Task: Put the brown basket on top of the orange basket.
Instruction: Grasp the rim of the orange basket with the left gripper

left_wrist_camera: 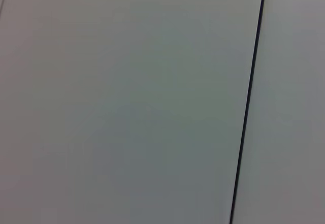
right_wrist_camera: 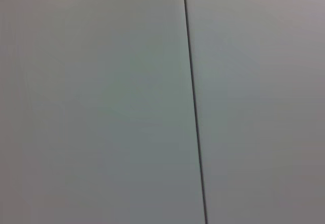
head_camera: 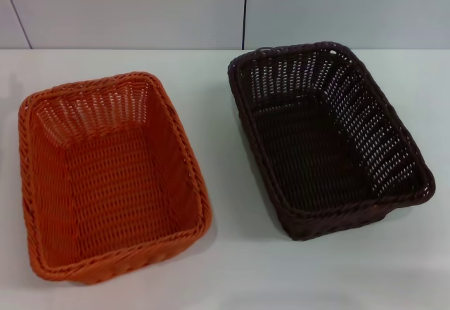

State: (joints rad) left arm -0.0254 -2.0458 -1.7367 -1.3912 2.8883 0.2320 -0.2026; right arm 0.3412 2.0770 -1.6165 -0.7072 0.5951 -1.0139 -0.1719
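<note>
While neither gripper appears in any view, so their state cannot be told, the brown basket [head_camera: 327, 138] sits upright on the white table [head_camera: 225, 268], beside the orange basket [head_camera: 112, 176] and apart from it.

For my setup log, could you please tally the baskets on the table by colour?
Orange basket: 1
Brown basket: 1
Total: 2 baskets, side by side and apart on the white table, both empty. Neither gripper shows in any view.
</note>
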